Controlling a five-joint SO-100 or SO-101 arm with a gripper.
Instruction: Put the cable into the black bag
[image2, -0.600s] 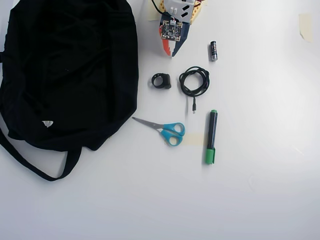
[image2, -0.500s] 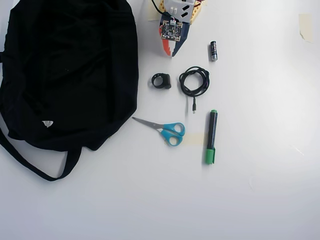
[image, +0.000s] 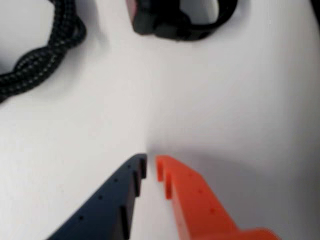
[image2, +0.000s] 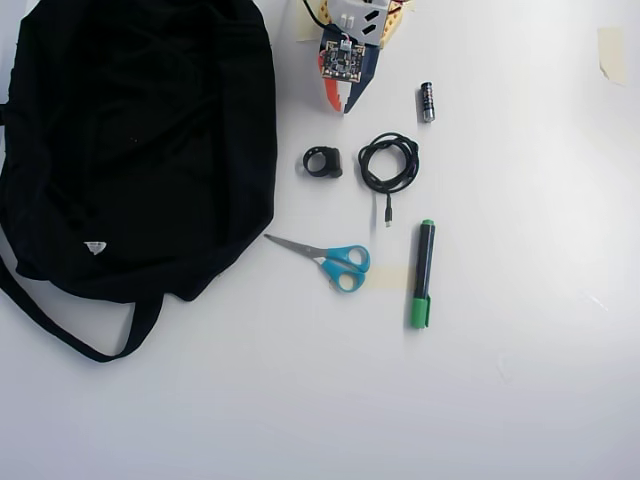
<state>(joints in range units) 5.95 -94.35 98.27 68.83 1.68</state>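
Hovering nearly closed and empty, the gripper (image2: 343, 106) faces bare table (image2: 520, 380) before the cable (image2: 389, 163).

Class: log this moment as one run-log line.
gripper: shut, empty | cable: coiled on table, untouched | black bag: left in overhead view | step: approach

No legible writing in either view

A small white tag (image2: 94, 246) sits on the black bag (image2: 140, 130), and the battery (image2: 427, 101) carries a printed wrapper, but both are too small to read; no text shows elsewhere.
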